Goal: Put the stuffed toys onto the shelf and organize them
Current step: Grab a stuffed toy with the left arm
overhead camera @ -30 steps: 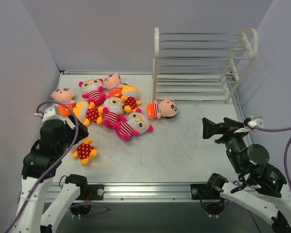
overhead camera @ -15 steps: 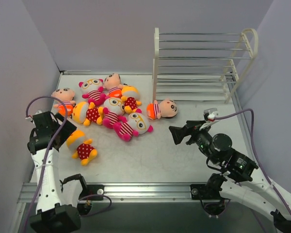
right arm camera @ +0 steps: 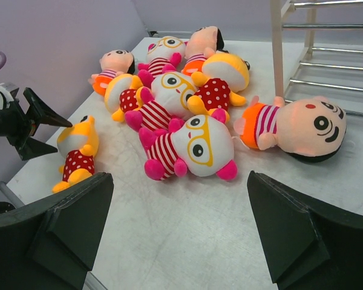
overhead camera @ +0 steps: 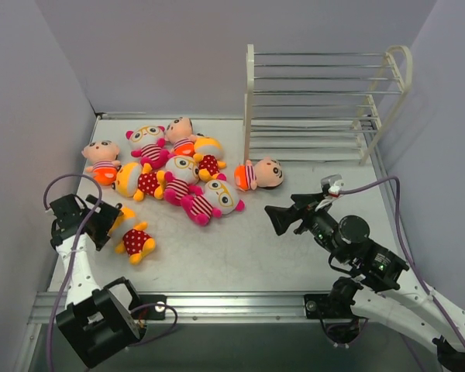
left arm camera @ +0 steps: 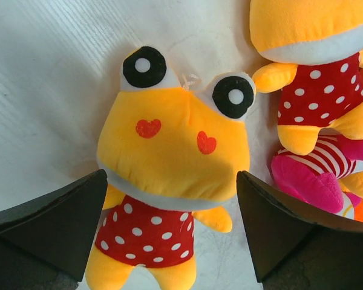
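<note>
My left gripper (left arm camera: 171,193), jaws wide apart, points at a yellow polka-dot doll (left arm camera: 175,145) lying near the tabletop's left edge. The shelf (overhead camera: 325,93) stands at the far right corner. Likely failure: a shallow close slips off the soft, rounded head.

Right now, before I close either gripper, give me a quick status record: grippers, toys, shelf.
left gripper: open, at the lone polka-dot doll, not gripping
right gripper: open, empty, pointed toward the panda doll at the pile's near edge
shelf: no toys on it
table: all nine toys lie here
</note>
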Robot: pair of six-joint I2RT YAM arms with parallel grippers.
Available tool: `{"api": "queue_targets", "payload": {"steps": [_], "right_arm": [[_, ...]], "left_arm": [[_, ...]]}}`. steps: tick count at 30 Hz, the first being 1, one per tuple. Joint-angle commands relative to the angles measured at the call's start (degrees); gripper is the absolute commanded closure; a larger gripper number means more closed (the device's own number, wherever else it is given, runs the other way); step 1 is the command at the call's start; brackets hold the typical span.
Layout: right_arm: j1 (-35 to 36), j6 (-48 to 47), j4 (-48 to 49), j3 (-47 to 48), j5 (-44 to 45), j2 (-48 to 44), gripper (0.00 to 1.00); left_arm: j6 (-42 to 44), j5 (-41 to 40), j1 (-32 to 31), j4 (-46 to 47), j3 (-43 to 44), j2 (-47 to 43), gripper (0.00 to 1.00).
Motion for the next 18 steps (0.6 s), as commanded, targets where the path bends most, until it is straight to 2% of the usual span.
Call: {"api": "queue_targets", "payload": {"steps": [1, 3, 4, 6, 7, 9, 10, 13, 14, 16, 17, 18], "right_arm": [[0.1, -1.7, 3.2, -0.7, -1.2, -1.3, 0.0], [0.1, -2.1, 3.5, -1.2, -1.1, -2.3, 0.0], [0.1, -2.2, 3.5, -1.3, -1.0, -2.4, 0.0], [0.0, -2.5, 3.5, -1.4, -0.7, -2.7, 0.0], [0.0, -2.7, 3.5, -1.5, -0.5, -2.7, 0.0], [0.1, -3.0, 3.5, -1.2, -0.5, -2.1, 0.0], [0.0, -3.2, 3.5, -1.0, -0.7, -1.7, 0.0], [0.1, -3.4, 3.9, -0.5, -1.8, 0.2, 0.0], [0.0, -3.4, 4.1, -0.4, -2.1, 1.3, 0.0], [0.1, -3.3, 4.6, 0.2, -3.4, 2.7, 0.0], [0.1, -3.2, 5.2, 0.3, -4.7, 4.3, 0.0], [0.1, -3.0, 5.6, 0.6, -5.2, 5.0, 0.0]], "left_arm": [[-2.2, 4.1, 0.4, 8.7, -1.5, 2.1, 0.02], [-2.4, 5.4, 0.4, 10.4, -2.3, 3.8, 0.0], [-2.8, 6.0, 0.4, 11.0, -2.5, 4.3, 0.07], [-3.2, 7.7, 0.4, 12.6, -3.5, 5.6, 0.12], [-3.7, 8.3, 0.4, 13.1, -3.8, 5.7, 0.21], [-4.2, 9.2, 0.4, 13.8, -4.5, 5.6, 0.29], [-4.4, 9.6, 0.3, 14.0, -4.5, 5.3, 0.39], [-4.8, 10.5, 0.3, 13.9, -4.3, 2.9, 0.53], [-4.7, 10.7, 0.3, 13.2, -4.2, 2.1, 0.62], [-4.5, 10.5, 0.3, 12.4, -3.4, 0.0, 0.74], [-4.4, 10.5, 0.3, 11.5, -3.1, -0.7, 0.84], [-4.4, 10.5, 0.3, 11.0, -2.9, -1.9, 0.89]]}}
